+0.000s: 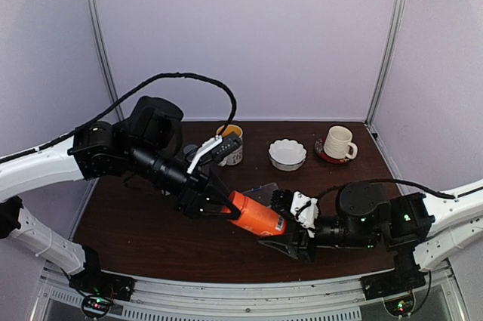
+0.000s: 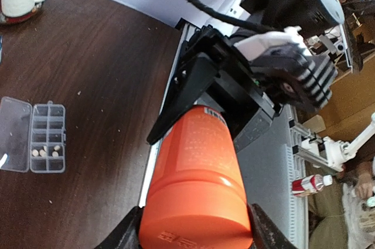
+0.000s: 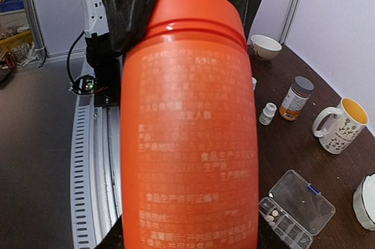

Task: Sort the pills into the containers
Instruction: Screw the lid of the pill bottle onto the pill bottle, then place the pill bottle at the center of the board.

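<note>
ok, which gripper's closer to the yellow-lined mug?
Left. The left gripper, holding the orange bottle, is just in front of that mug; the right gripper is further forward and rightward.

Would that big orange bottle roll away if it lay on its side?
Probably: the orange bottle is round and smooth, so lying down it would likely roll on the table. It looks like stiff plastic, so the left claw shouldn't squash it. Its shiny side may be slippery.
</note>
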You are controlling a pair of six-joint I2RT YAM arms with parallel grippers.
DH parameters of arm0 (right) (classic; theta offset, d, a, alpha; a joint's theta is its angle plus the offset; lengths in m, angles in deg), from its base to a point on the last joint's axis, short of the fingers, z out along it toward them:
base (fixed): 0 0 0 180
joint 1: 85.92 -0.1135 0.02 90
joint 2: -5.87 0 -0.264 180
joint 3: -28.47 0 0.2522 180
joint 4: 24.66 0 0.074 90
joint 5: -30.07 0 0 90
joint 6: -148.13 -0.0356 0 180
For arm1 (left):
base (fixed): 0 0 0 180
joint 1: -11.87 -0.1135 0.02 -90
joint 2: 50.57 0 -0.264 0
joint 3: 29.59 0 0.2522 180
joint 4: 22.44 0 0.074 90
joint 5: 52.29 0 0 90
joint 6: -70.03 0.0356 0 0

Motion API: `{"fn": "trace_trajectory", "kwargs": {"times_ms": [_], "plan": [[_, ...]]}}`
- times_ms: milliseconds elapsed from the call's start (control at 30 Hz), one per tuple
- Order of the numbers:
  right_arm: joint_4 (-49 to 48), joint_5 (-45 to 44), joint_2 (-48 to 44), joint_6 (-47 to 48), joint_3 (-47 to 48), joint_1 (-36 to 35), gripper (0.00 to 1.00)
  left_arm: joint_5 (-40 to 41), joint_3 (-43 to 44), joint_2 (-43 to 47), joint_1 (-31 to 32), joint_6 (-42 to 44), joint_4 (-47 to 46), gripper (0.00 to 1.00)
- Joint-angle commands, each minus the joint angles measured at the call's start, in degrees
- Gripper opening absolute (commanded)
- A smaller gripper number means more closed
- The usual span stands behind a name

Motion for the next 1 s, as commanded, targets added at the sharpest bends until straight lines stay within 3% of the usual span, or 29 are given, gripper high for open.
{"fn": "trace_trajectory", "kwargs": {"times_ms": [0,200,233,300,333,400,467,667,800,900,967], "plan": [[-12.51,17.77,-3.22,-16.22,-1.41,3.22,0.05,4.68,1.20,3.80,3.90,23.76,0.52,0.00],[-15.07,23.21,-2.57,-19.78,-0.94,4.30,0.06,12.52,0.99,5.58,5.93,30.83,0.65,0.00],[-14.25,22.51,-2.55,-19.31,-0.72,4.33,0.19,14.21,1.30,5.63,5.98,29.77,0.97,0.00],[-10.30,19.55,-2.67,-17.37,-0.07,4.35,0.58,16.33,3.15,4.85,5.99,28.02,2.88,0.00],[-8.12,17.64,-2.75,-16.33,0.28,4.35,0.71,17.32,4.30,4.20,5.94,26.75,4.17,0.00],[-4.65,13.23,-3.20,-14.44,0.58,4.31,0.90,19.56,6.31,2.83,5.96,24.51,7.74,0.00],[-3.49,8.60,-4.65,-13.58,-0.41,4.35,0.99,23.28,7.44,1.78,5.96,22.21,12.21,0.00],[0.79,-3.53,-8.95,-12.80,-3.43,4.48,1.00,36.48,6.13,2.01,3.26,11.99,23.32,0.00],[4.49,-10.71,-8.91,-14.27,-4.60,4.96,1.00,40.06,-1.05,4.95,-6.13,3.78,26.36,0.00],[8.47,-14.94,-6.90,-18.51,-4.54,7.16,1.00,49.69,-6.74,6.26,-15.04,-4.75,31.82,0.00],[12.07,-17.41,-5.03,-22.22,-3.58,9.16,1.00,50.60,-10.16,7.34,-18.70,-5.56,31.76,0.00]]}}
